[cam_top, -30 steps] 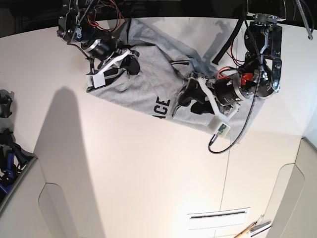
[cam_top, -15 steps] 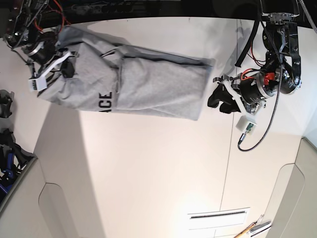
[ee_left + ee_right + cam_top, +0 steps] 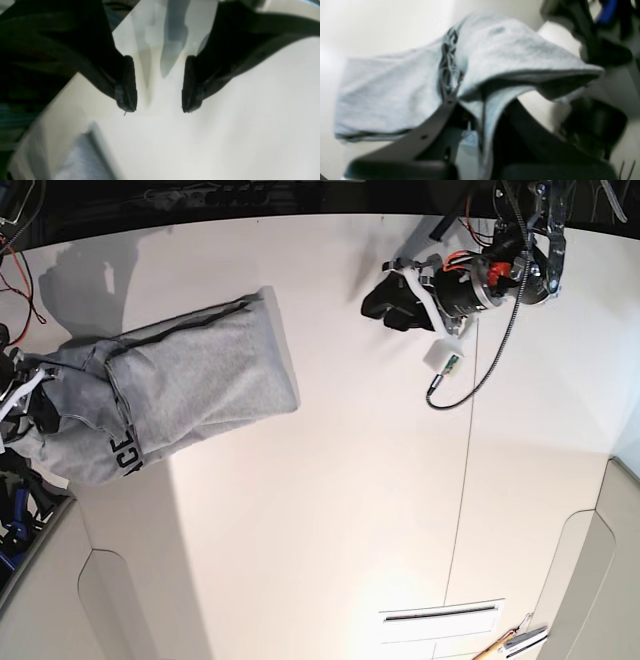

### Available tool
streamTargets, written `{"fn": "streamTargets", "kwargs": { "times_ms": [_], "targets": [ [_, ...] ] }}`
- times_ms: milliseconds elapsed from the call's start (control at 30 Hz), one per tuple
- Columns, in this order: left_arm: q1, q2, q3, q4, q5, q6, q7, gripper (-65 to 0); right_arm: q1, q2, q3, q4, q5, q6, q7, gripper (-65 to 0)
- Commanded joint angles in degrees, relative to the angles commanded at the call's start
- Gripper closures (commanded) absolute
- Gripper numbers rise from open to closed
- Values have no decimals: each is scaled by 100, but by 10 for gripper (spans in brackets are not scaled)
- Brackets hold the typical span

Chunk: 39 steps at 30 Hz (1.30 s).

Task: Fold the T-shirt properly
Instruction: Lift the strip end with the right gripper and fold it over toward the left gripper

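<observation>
The light grey T-shirt (image 3: 190,385) lies as a long folded strip at the table's left, with black lettering (image 3: 122,455) near its left end. My right gripper (image 3: 25,395) is at the table's left edge, shut on that end of the shirt. In the right wrist view the shirt (image 3: 395,92) drapes over my right gripper (image 3: 472,117), blurred. My left gripper (image 3: 385,300) is open and empty at the back of the table, well right of the shirt. In the left wrist view my left gripper (image 3: 157,107) stands open over bare table, with a shirt corner (image 3: 80,160) at lower left.
A cable with a small white connector (image 3: 443,360) hangs from the left arm. Dark and blue gear (image 3: 12,500) sits off the table's left edge. A table seam (image 3: 465,480) runs front to back. A vent slot (image 3: 440,615) and a tool (image 3: 515,640) lie at front right.
My right gripper has dragged the shirt leftwards to the table's left edge. My left gripper let go of the folded edge near the shirt's middle and moved away to the back.
</observation>
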<state>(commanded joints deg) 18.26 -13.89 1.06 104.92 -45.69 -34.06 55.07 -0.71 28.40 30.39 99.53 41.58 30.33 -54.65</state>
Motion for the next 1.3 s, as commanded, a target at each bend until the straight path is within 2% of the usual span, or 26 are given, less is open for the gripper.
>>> {"fn": "streamTargets", "kwargs": {
  "times_ms": [67,233,400,567,767,867,900,933,1067,1200,1300],
  "targets": [
    [-2,160,330,0,330,26,-170,-327,144,-2,-286,2,-37,-2,-11,0],
    [-28,592,883,-2,1226,579,-693,-327,466,-68,-1436,24,-402,-55,-96,0],
    [-39,885,986,-122,1626,645,-870,-327,494,-802,-2057,140,-557,-72,-192,0],
    [-225,901,986,-756,1725,645,-881,-327,494,-1602,-2175,138,-737,-70,-302,0],
    [-522,898,986,-1287,1722,645,-879,-327,492,-2177,-2319,131,-1078,-48,-374,0],
    [-634,896,986,-1285,1620,643,-855,-327,492,-2190,-2769,118,-1521,-50,-212,-241],
    [-671,898,986,-1285,1580,640,-844,-327,494,-2190,-2953,118,-1674,-50,-157,-297],
    [-699,896,986,-1283,1530,640,-831,-327,496,-2188,-3147,118,-1777,-48,-107,-321],
    [-715,896,986,-1261,1480,638,-645,-327,516,-2175,-4070,120,-2129,-48,39,-321],
    [-713,894,955,-1252,1462,638,-262,-326,568,-2175,-5099,118,-2396,-50,57,-321],
    [-632,894,739,-1078,1460,579,-210,-326,625,-2175,-5672,127,-2559,-63,39,-321]
  ]
}}
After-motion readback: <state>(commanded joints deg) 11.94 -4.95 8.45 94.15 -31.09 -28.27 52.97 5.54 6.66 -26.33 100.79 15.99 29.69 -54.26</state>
